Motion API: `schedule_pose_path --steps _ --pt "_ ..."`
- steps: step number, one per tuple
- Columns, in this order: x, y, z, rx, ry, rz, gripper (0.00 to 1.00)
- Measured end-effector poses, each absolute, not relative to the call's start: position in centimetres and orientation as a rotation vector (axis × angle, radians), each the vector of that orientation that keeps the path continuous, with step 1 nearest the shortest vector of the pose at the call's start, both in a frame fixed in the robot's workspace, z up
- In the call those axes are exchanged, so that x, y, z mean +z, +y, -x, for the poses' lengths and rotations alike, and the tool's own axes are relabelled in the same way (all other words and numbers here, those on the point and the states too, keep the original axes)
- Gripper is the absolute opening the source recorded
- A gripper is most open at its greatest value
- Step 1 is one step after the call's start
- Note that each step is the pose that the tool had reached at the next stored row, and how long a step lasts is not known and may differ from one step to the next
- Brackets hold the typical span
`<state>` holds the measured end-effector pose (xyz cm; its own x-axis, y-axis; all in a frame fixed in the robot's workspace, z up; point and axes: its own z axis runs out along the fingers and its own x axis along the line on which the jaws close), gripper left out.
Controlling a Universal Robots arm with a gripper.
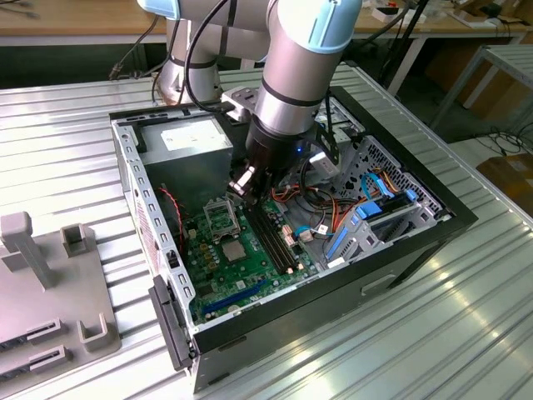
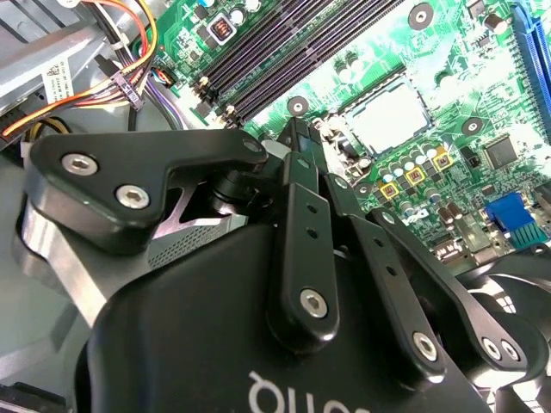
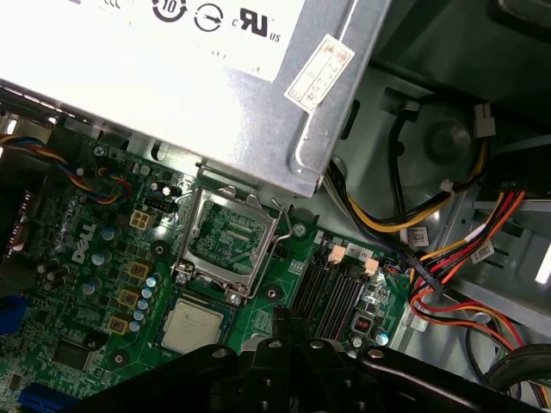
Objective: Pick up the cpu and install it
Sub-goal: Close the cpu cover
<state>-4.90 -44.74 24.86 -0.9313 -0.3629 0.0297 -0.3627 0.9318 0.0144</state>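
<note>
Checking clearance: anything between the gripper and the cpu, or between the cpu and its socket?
No cable or part covers the cpu, which lies bare in the socket. The gripper hangs above the board. The socket's metal frame is raised.

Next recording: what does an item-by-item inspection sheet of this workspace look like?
Surface: ribbed metal table carrying an open computer case.
Job's things: cpu lies flat on the green motherboard, next to the hinged-open socket frame; nothing grips it.
Clutter: grey plastic fixture on the table at the exterior view's left.
Grippers: tool hangs over the motherboard, near the cpu but apart from it.
Cables: red, orange, yellow and black wire bundle beside the power-supply box; blue cables further along inside the case.
Surroundings: wooden benches behind the table.
</note>
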Motion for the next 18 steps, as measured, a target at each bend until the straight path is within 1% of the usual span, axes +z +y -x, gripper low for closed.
schedule_pose_path --steps 18 --pt "24.82 -44.29 4.88 -0.012 -3.039 -0.659 0.11"
